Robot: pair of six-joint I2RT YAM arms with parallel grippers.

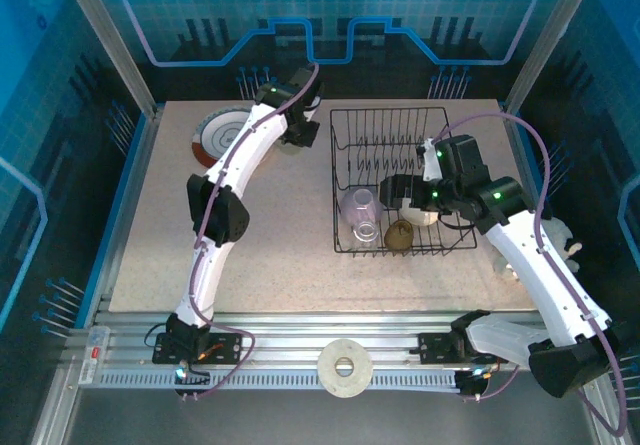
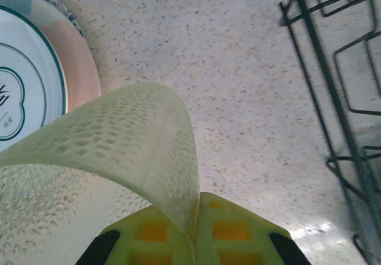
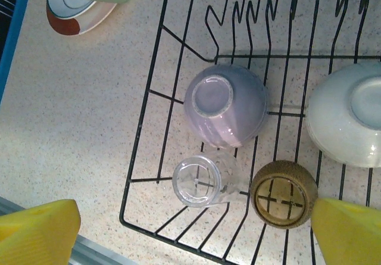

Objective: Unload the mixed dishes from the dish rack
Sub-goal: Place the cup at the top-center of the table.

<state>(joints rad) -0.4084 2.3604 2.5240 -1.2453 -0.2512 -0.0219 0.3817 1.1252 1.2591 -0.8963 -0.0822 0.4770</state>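
Over the dish rack (image 1: 334, 180), right jaws wide open, left jaws pinching yellow-green cup (image 2: 119, 146).

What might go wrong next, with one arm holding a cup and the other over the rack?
1. The left gripper pinches just one wall of the pale yellow-green dimpled cup; it may slip or tip, and the green-striped white plate lies close beside it.
2. The right gripper is open over the black wire dish rack, where the lilac cup, clear glass and amber cup crowd together; it might bump a neighbour or snag a wire.
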